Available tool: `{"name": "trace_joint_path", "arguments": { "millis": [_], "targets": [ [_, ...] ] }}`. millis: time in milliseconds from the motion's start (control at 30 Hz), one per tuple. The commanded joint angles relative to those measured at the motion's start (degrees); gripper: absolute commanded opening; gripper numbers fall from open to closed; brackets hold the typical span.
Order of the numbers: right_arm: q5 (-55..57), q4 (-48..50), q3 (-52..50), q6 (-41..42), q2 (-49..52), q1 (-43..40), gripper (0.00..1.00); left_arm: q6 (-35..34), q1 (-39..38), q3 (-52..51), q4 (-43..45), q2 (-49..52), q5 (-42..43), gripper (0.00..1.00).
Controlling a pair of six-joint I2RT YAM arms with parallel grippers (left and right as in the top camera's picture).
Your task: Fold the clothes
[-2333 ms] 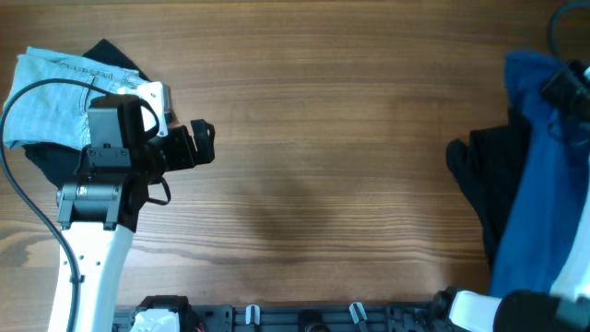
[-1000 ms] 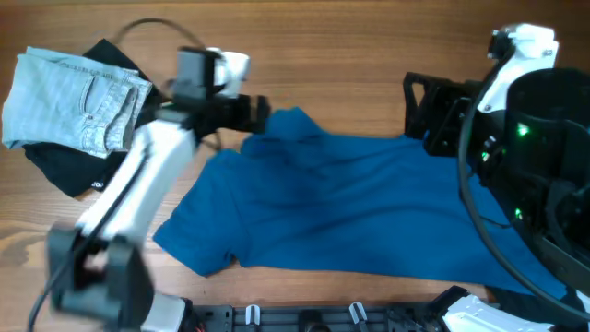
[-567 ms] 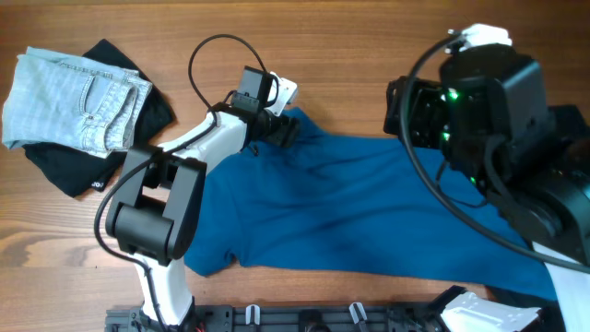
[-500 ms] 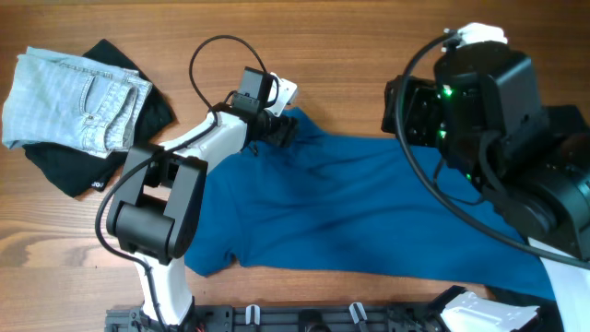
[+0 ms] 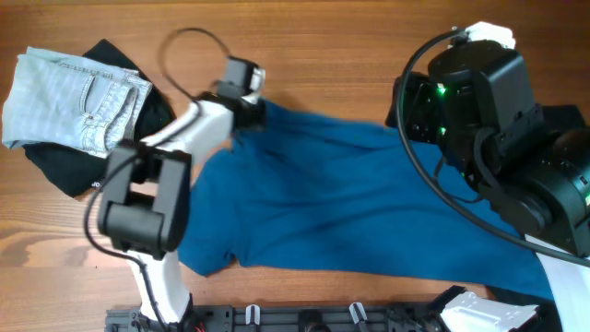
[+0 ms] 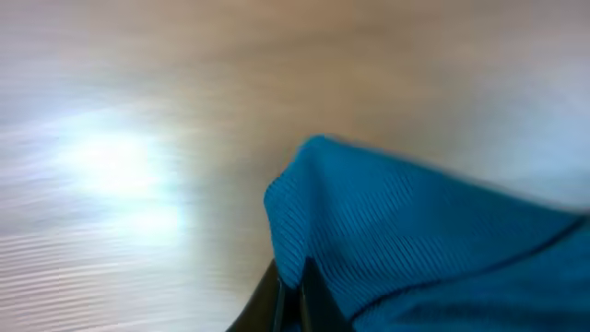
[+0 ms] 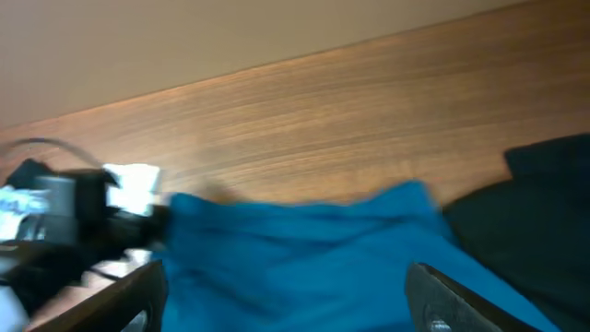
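A large deep-blue shirt (image 5: 369, 212) lies spread across the middle of the table. My left gripper (image 5: 255, 112) is at its upper left corner, shut on a pinched fold of the blue fabric (image 6: 406, 231); in the left wrist view the gripper (image 6: 293, 284) has its jaws closed on the cloth. My right gripper (image 7: 290, 297) hangs open above the shirt's (image 7: 304, 249) top edge, with nothing between its wide-set fingers (image 7: 441, 293). Pale-blue jeans (image 5: 69, 97) rest folded on a black garment (image 5: 64, 166) at the far left.
The bulky right arm (image 5: 489, 129) covers the table's right side. Another black garment (image 7: 544, 194) lies to the right of the shirt in the right wrist view. Bare wood runs along the table's far edge (image 5: 323, 37). A black rail (image 5: 304, 318) lines the front edge.
My left gripper has shut on the shirt's upper left corner and moved a little left and back with it, drawing the top edge out. The right arm has moved left and up.
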Motion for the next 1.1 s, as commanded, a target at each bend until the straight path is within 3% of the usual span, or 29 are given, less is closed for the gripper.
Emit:
{"name": "trace_joint_path", "arguments": {
  "millis": [0, 67, 200, 267, 367, 533, 667, 733, 833, 867, 1067],
  "targets": [
    [3.7, -0.7, 0.3, 1.8, 0.1, -0.3, 0.84, -9.5, 11.3, 5.2, -0.1, -6.6, -9.0, 0.04],
    [3.7, -1.2, 0.2, 2.9, 0.1, -1.0, 0.85, -11.2, 15.3, 5.4, 0.1, -7.5, -7.0, 0.04],
    [2.7, -3.3, 0.1, 5.6, 1.0, -5.3, 0.87, -11.1, 21.9, 5.4, -0.4, -7.8, 6.1, 0.06],
    [0.9, -4.1, 0.1, 5.6, 2.0, -7.2, 0.88, -10.2, 22.5, 5.4, -0.7, -8.0, 8.9, 0.22],
    [-1.7, -6.2, 0.1, 5.5, 4.6, -9.7, 0.9, -9.9, 22.1, 5.4, -0.7, -9.1, 11.6, 0.37],
    [-4.2, -7.1, 0.1, 3.9, 8.7, -11.4, 0.9, 2.4, 16.9, 5.4, -2.1, -10.4, 25.7, 0.43],
    [-4.3, -5.6, 0.1, 3.9, 9.4, -11.4, 0.91, 14.3, 8.7, 5.4, -2.2, -7.6, 25.4, 0.41],
    [-4.2, -5.2, 0.1, 3.9, 9.4, -11.4, 0.91, 17.8, 4.7, 5.4, -0.4, -5.0, 23.6, 0.35],
    [-4.2, -5.1, 0.1, 3.8, 9.4, -11.4, 0.93, 18.3, -0.3, 5.4, 5.1, 0.1, 16.7, 0.16],
    [-4.2, -5.2, 0.1, 3.8, 9.4, -11.4, 0.93, 18.1, -1.2, 5.4, 6.8, 1.4, 14.8, 0.04],
    [-4.2, -5.0, 0.1, 4.1, 9.4, -11.4, 0.94, 14.5, -3.2, 5.4, 16.5, 9.7, 12.5, 0.04]
  ]
}}
